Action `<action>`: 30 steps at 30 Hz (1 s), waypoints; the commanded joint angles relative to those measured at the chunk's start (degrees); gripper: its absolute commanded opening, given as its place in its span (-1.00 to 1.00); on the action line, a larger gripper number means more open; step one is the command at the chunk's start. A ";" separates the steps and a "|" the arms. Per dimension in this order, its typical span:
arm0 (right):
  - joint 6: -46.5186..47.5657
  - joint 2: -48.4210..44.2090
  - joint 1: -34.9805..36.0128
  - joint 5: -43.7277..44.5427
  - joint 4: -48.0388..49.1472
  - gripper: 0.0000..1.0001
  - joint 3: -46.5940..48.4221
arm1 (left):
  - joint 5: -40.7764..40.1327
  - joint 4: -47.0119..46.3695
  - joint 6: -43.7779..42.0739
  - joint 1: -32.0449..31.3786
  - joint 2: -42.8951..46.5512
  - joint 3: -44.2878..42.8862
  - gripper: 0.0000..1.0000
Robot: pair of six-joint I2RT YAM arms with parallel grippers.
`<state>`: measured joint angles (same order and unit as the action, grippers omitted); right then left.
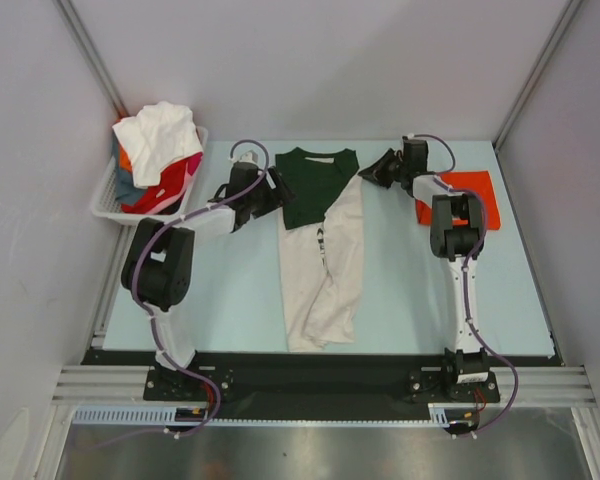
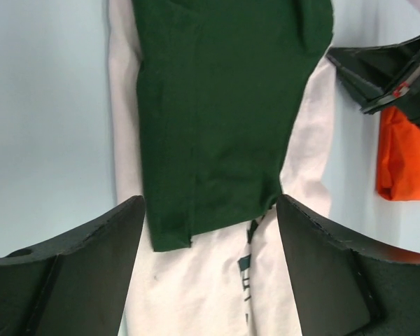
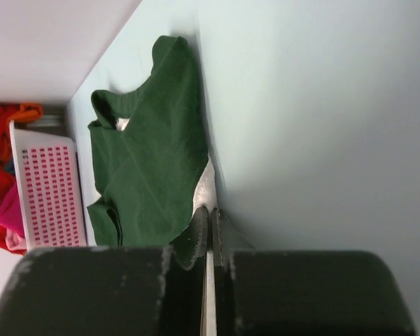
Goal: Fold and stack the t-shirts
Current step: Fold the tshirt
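**A:** Where is the shirt?

**B:** The cream t-shirt (image 1: 325, 270) lies in the middle of the worktop (image 1: 230, 290). Its long sides are folded in to a narrow strip, with the dark green shoulders at the far end and the hem towards the arms' bases. A green sleeve lies folded over the chest, and a small dark print shows just below it.

**A:** And the end effectors?

**B:** The left end effector (image 2: 210, 203) hangs over the shirt's left shoulder with its fingers (image 2: 91, 259) spread wide, gripping nothing. The right end effector (image 3: 210, 220) is at the shirt's right edge, by the green shoulder. Its fingers are pressed together, and a pale sliver of the cream cloth looks pinched between them.

**A:** Any other shirts?

**B:** An orange-red t-shirt (image 1: 485, 195) lies folded on the worktop at the far right, partly behind the right arm and well apart from the cream one. At the far left, a white slotted basket (image 1: 105, 200) holds a heap, with a white shirt (image 1: 160, 135) on top and red and pink cloth under it
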<state>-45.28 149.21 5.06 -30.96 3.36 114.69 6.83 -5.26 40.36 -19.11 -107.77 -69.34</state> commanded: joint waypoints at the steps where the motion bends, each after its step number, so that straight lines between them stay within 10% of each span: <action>1: -2.00 2.05 -3.21 4.41 -3.09 -1.00 2.73 | 0.29 -0.90 -2.21 0.57 -1.65 -2.55 0.63; 7: -3.41 3.90 -4.71 2.22 -1.52 -1.00 4.40 | 0.11 0.33 -2.48 0.74 -7.89 -7.56 0.60; 11: -3.06 4.52 -4.27 -0.24 -0.80 -0.31 4.66 | 0.90 0.60 -2.48 0.74 -11.15 -10.10 0.56; 19: 2.12 -5.84 -3.83 0.29 -1.24 -0.02 -7.10 | -0.06 1.83 -4.06 0.66 -5.81 -4.67 0.58; 30: -0.76 -37.74 -1.10 8.19 9.63 -0.03 -57.40 | 1.43 0.16 -2.39 -1.19 13.87 21.16 0.57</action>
<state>-43.81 119.39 3.46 -26.85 8.91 70.15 7.38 -4.01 38.09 -19.31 -101.06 -53.19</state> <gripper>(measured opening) 0.486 0.786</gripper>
